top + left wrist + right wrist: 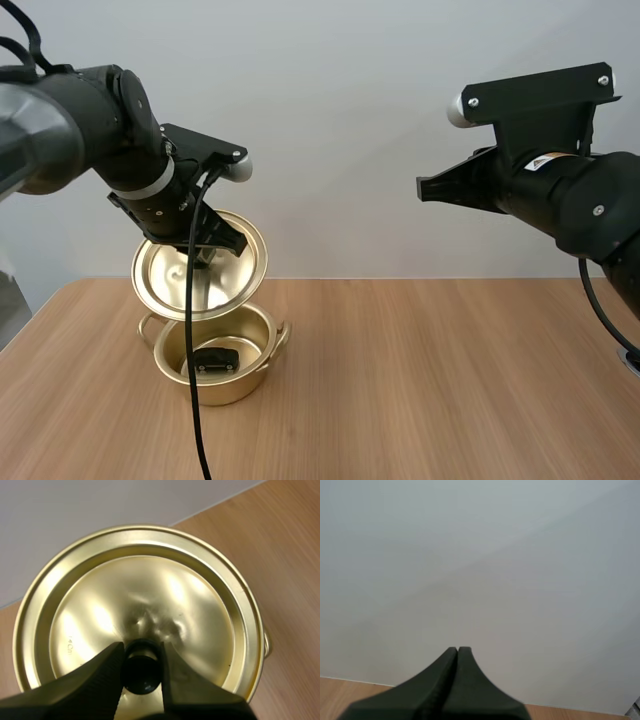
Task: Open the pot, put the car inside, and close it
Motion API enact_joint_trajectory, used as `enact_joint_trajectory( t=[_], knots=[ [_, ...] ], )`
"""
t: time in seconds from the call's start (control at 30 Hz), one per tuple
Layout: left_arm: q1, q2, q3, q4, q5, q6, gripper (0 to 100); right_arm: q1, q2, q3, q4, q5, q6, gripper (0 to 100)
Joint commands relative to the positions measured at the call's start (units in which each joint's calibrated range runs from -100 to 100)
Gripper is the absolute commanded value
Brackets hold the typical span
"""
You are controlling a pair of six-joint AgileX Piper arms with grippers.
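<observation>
- Pot [238, 384]: gold, two side handles, open, standing on the left part of the table [430, 380].
- Car [215, 361]: small, black, lying on the bottom inside the pot.
- Lid [168, 282]: gold, held tilted just above the pot's back rim, its knob side turned toward the high camera. Whether it touches the rim cannot be told.
- Left gripper [141, 652]: fingers [102, 672] clamped on the lid's black knob [142, 672].
- Right gripper [424, 188]: raised high over the table's right side, well apart from the pot, fingers pressed together on nothing.
</observation>
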Motion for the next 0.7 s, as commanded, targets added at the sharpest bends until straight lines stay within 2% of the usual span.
enact_joint_trajectory(
  t=[0.0, 0.13, 0.3, 0.67],
  knots=[
    [0.00, 2.2, 0.0, 0.0, 2.3, 0.0, 0, 0.0, 0.0, 0.1, 0.1, 0.1, 0.0, 0],
    [0.00, 5.0, 0.0, -0.3, 3.8, 0.0, 0, 0.0, 0.0, 0.1, 0.1, 0.3, 0.0, 0],
    [0.00, 8.0, 0.0, -3.6, 6.4, 1.2, 0, 0.0, 0.0, 0.1, 0.1, 1.5, 0.0, 0],
    [0.00, 12.9, 0.0, -2.7, 5.5, 1.2, 0, 0.0, 0.0, 0.1, 0.1, 1.9, 0.0, 0]
  ],
)
